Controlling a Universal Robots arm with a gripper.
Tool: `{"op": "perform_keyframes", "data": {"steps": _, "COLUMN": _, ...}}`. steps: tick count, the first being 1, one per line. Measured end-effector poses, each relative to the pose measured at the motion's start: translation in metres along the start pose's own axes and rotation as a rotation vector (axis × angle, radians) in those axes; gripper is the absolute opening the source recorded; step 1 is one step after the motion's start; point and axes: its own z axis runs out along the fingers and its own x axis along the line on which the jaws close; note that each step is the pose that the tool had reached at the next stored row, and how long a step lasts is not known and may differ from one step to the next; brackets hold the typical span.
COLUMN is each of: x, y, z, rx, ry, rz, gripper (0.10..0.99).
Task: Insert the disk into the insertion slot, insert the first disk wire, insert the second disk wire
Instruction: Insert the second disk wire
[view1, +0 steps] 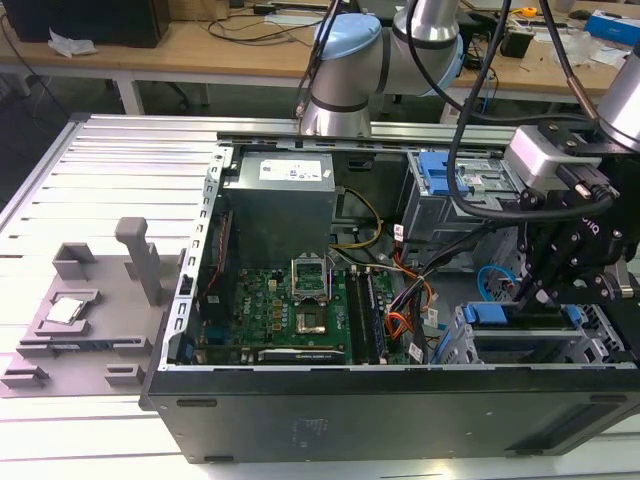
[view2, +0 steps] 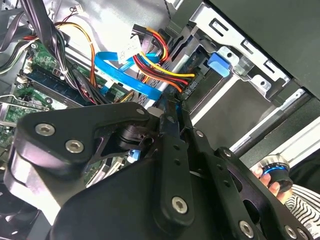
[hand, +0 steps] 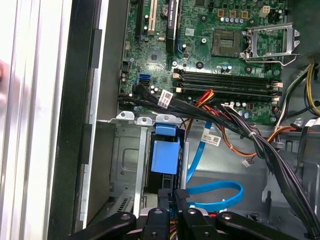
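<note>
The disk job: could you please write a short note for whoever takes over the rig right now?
Gripper: low inside the case, at the disk's end. Open or shut: nearly shut.
Disk: appears seated in the slot, with its blue carrier showing.
Wires: the blue cable and the red-yellow-black bundle lie close to the gripper. Whether either is plugged in cannot be seen.
Done: disk insertion, apparently.
Left: check both wires.

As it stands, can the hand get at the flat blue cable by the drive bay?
Probably yes. The hand sits right beside the flat blue cable, with nothing between them; the black wire bundle runs further off.
</note>
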Motion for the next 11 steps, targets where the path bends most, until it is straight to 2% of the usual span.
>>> {"op": "perform_keyframes", "data": {"steps": 2, "x": 0.0002, "y": 0.0000, "z": -0.0001, "rx": 0.000, "ry": 0.0013, "rz": 0.000, "gripper": 0.161}}
{"op": "perform_keyframes", "data": {"steps": 6, "x": 0.0005, "y": 0.0002, "z": -0.0038, "rx": -0.001, "ry": 0.0137, "rz": 0.001, "gripper": 0.161}}
{"op": "perform_keyframes", "data": {"steps": 11, "x": 0.0003, "y": 0.0002, "z": -0.0015, "rx": -0.002, "ry": 0.0143, "rz": 0.001, "gripper": 0.161}}
